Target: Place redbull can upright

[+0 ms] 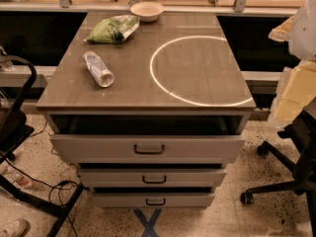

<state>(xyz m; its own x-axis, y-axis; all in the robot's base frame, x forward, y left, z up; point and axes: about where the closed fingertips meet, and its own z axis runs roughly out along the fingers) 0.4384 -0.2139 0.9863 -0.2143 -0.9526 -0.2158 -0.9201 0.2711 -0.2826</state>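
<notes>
The redbull can (pixel 98 69) is a slim silvery cylinder lying on its side on the left part of the grey cabinet top (pixel 197 90). One round end points toward the front right. My gripper is partly in view. Pale white and cream shapes (pixel 298 58) at the right edge are part of my arm, well to the right of the can.
A green crinkly bag (pixel 112 29) lies behind the can, and a small white bowl (pixel 146 11) stands at the back edge. A bright ring of light (pixel 151 65) marks the top's right half. The top drawer (pixel 148 147) is pulled out. An office chair (pixel 296 177) is on the right, a black stand (pixel 19 132) on the left.
</notes>
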